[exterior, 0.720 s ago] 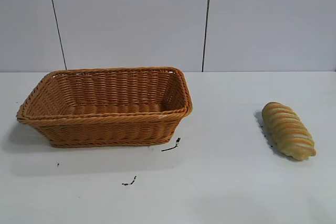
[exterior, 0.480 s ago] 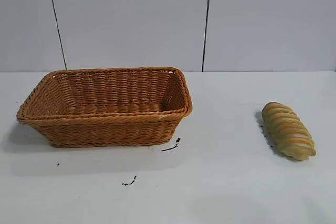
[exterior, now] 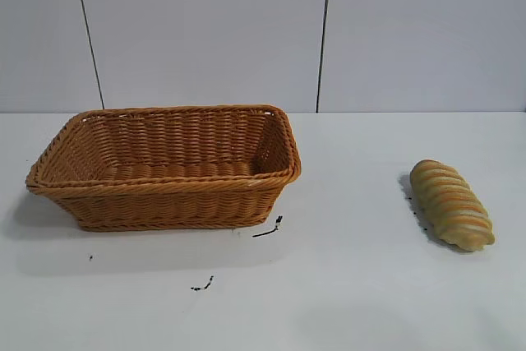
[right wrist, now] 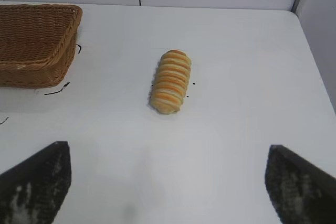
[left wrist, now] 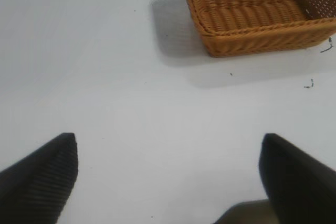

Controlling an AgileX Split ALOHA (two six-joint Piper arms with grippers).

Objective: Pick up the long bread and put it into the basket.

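From the outside camera I see nothing changed against the earlier frames: the long bread (exterior: 451, 204) lies where it lay, on the white counter (exterior: 345, 285) toward the right side, well apart from the basket (exterior: 167, 167), which sits on the left with its opening up and nothing visible inside. Neither arm shows in that view. A few small dark marks (exterior: 268, 230) sit on the counter just in front of the basket's near right corner, same as before.

Through my right wrist camera the right hand (right wrist: 168, 182) stands wide, its two dark fingertips (right wrist: 37, 182) far apart at the frame's lower corners, holding nothing. The loaf (right wrist: 170, 81) lies ahead of it, between the fingers' lines but not yet near them, its striped ridges running across its length. The basket's corner (right wrist: 37, 43) shows off to one side.

Through the left wrist camera the left hand (left wrist: 168, 177) is also spread wide and empty, hovering over bare counter (left wrist: 131, 103), with the basket (left wrist: 257, 14) farther ahead
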